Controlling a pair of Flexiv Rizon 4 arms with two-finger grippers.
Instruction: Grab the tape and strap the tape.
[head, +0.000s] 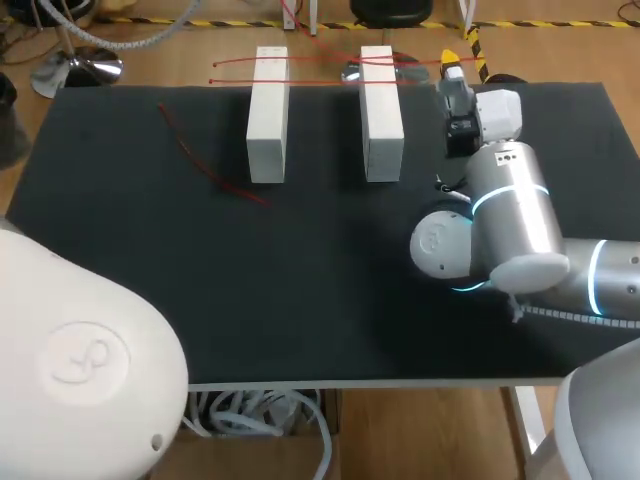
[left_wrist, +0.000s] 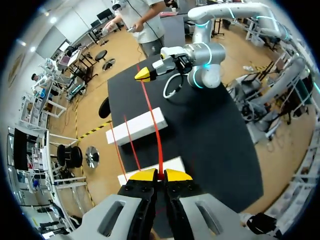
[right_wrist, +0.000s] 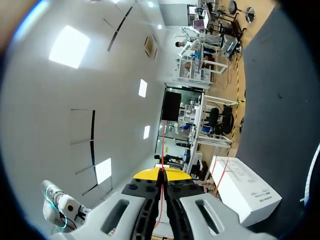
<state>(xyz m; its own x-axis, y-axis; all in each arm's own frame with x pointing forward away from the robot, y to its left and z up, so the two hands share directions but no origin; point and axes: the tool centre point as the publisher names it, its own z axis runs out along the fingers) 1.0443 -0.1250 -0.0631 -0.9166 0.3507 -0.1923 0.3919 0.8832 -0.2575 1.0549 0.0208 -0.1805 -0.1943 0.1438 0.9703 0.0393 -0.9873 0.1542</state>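
two grippers, both pinched narrow on one thin red tape (left_wrist: 156, 137). left gripper (left_wrist: 159, 175) closed on one end, yellow tips almost touching with only the tape between; not to be found in the head view. right gripper (right_wrist: 161, 173) closed in the same way on the other end, at the far edge of the table, near the right white block (head: 382, 112). between the two grippers, the tape drawn out as one straight line, passing over the left white block (head: 268, 115) and the right one, as seen from the left wrist view. two more red runs lying across the far ends of both blocks, side by side.

judging from this, in the middle of laying one more run over the blocks. to do it well: hold the tension even, lower both ends together, place the new run beside the two laid ones and not across them. better not to pull hard sideways; probably light blocks, easy to slide or tip. better also not to loosen either grip before the tape sits flat.

below, a black table cover (head: 300, 290), plain and matte. on its left part one loose red strand (head: 205, 165), curved, well apart from the blocks. of the room beyond the table edges, nothing of concern for this step.
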